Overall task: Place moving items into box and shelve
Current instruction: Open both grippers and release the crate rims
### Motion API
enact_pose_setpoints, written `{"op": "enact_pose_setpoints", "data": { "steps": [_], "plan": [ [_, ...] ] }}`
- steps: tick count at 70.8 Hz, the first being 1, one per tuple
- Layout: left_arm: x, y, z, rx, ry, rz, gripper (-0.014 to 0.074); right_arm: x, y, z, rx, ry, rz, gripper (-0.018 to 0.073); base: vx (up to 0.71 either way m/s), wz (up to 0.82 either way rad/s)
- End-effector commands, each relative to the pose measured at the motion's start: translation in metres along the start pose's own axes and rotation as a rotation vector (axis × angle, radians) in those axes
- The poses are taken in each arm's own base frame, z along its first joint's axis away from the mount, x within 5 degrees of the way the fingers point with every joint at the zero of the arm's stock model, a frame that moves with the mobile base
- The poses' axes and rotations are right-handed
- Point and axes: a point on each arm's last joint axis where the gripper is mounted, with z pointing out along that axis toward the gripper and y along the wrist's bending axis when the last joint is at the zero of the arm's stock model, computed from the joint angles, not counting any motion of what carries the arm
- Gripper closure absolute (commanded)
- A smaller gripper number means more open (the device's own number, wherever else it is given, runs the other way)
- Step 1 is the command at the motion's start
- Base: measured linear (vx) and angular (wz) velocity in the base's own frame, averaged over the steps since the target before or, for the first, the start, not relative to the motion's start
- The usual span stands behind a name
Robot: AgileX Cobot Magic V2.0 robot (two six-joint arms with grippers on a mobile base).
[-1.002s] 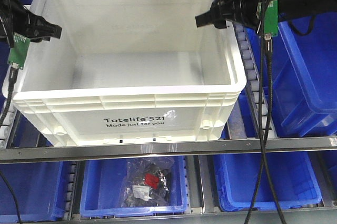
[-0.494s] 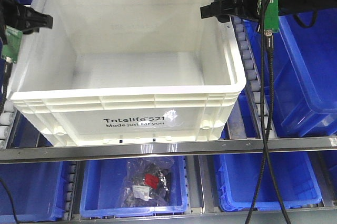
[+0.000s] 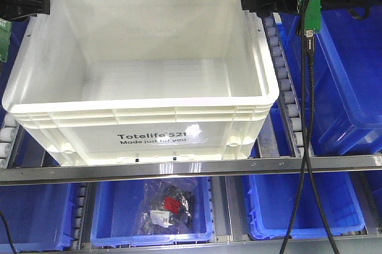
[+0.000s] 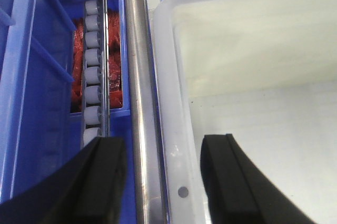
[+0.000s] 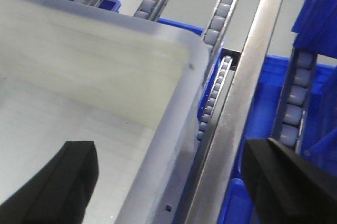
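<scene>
each hand (image 4: 160,182) (image 5: 168,182) straddles a side wall of the box (image 3: 149,119).

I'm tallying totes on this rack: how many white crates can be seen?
1. The white crate sits on the upper roller shelf, above the blue bin holding bagged parts. Everything else in view is blue bins; more crates may lie outside the frame.

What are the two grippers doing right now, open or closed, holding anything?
Left gripper: open, fingers straddling the white crate side rim, not clamped.
Right gripper: open, fingers straddling the opposite rim, not clamped.
</scene>
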Motion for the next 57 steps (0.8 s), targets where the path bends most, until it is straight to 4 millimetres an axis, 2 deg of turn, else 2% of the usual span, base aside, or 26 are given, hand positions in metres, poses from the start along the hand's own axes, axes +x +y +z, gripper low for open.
{"op": "enact_pose_setpoints", "data": {
  "steps": [1,29,36,42,47,57],
  "plan": [
    [-0.019,0.0,-0.022,0.023,-0.15,-0.009,0.0146,-0.026,-0.004,-0.024,0.063,-0.154,-0.007,-0.0032,0.0,0.0],
    [-0.019,0.0,-0.022,0.026,-0.159,-0.009,0.0146,-0.028,-0.006,-0.026,0.082,-0.177,-0.032,-0.0032,0.0,0.0],
    [-0.019,0.001,-0.03,0.027,-0.17,-0.014,0.0146,-0.029,-0.004,-0.033,0.075,-0.172,-0.032,-0.0032,0.0,0.0],
    [-0.01,0.003,-0.036,0.025,-0.169,-0.004,0.0146,-0.031,-0.002,-0.044,0.072,-0.19,-0.024,-0.0032,0.0,0.0],
    [0.006,0.004,-0.036,0.025,-0.144,0.006,0.0146,-0.023,-0.001,-0.048,0.083,-0.197,-0.025,-0.0032,0.0,0.0],
    [0.046,0.006,-0.038,0.04,-0.135,0.022,0.0146,0.019,0.001,-0.05,0.121,-0.189,-0.013,-0.0032,0.0,0.0]
  ]
}}
